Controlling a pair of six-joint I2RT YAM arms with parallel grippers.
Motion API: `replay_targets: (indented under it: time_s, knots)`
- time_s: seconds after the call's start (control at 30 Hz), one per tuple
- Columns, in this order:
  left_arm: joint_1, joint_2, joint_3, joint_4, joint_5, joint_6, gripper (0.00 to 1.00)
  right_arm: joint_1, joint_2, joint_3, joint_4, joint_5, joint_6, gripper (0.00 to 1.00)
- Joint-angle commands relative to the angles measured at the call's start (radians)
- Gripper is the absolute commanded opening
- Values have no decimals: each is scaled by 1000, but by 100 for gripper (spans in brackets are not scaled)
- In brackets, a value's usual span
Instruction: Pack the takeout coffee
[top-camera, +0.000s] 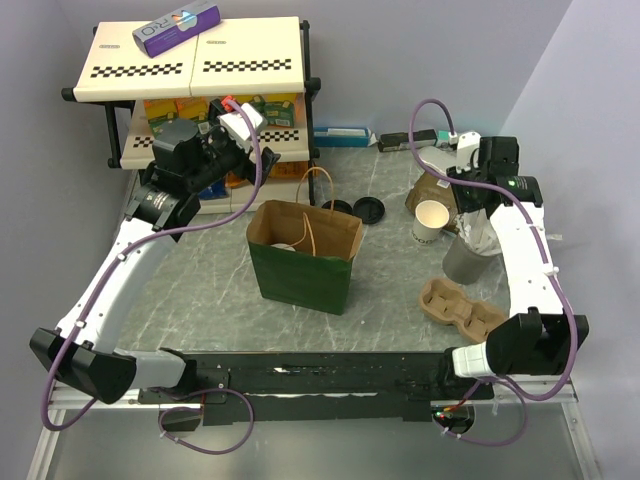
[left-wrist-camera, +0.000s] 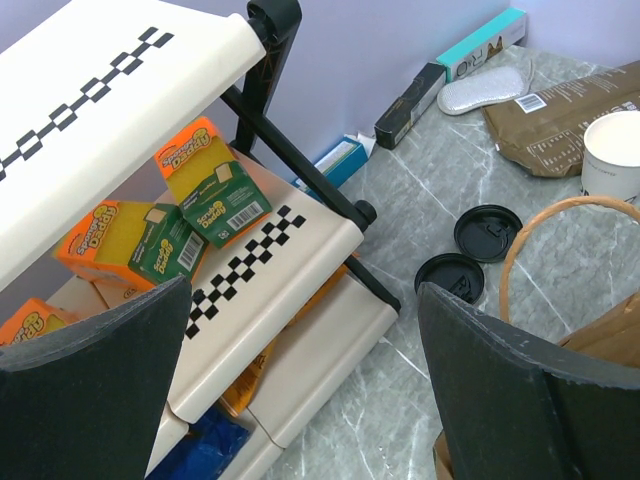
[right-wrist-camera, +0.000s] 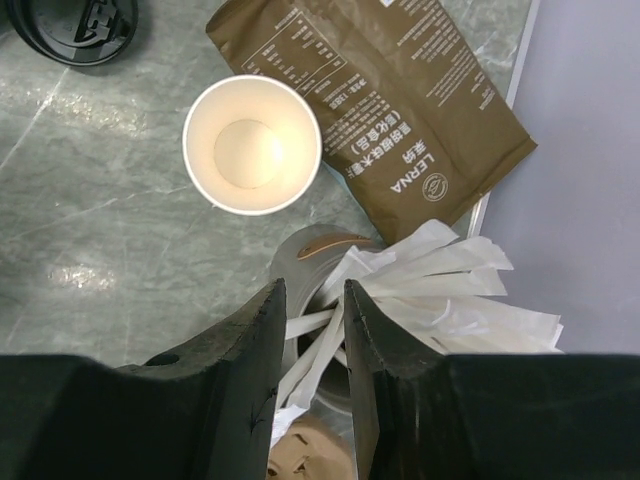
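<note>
Top external, read from the left, has the left arm lifted beside the shelf rack (top-camera: 200, 70). The left end effector (left-wrist-camera: 305, 300) is spread wide and holds nothing. It hangs high and back, which reads as a waiting pose that keeps it out of the other arm's way.

At the centre of the table (top-camera: 190, 310) stands the green paper bag (top-camera: 303, 262), upright with its mouth open and handles up, where either arm could lower something in. A pale shape shows inside it, too small to name. Just behind the bag lie two black lids (top-camera: 355, 209), flat on the table and off any cup.

Right of them is the takeout coffee, a white paper cup (right-wrist-camera: 252, 145). It stands upright and uncovered on the table, just in front of a brown coffee pouch (right-wrist-camera: 400, 110) that lies flat, and it is not yet packed. Close beside the cup is the grey tumbler (top-camera: 463, 262) of white sticks (right-wrist-camera: 460, 300). The right end effector (right-wrist-camera: 312, 295) hangs directly over the tumbler rather than over the cup. Its jaws stand narrow with sticks showing in the gap, and whether one is pinched cannot be told. That placing suggests a stirrer is the present concern. Nearest the arm's base, the moulded-pulp tray (top-camera: 460, 308) lies unused.
</note>
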Motion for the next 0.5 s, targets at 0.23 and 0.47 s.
replay_targets:
  time_s: [0.23,0.47]
  knots:
    - [3,-35,11,-2,9,2,99,-20,23,50,61,52,-66,39]
    - [2,-31,11,-5,15,2,99,-28,40,39,72,51,-72,40]
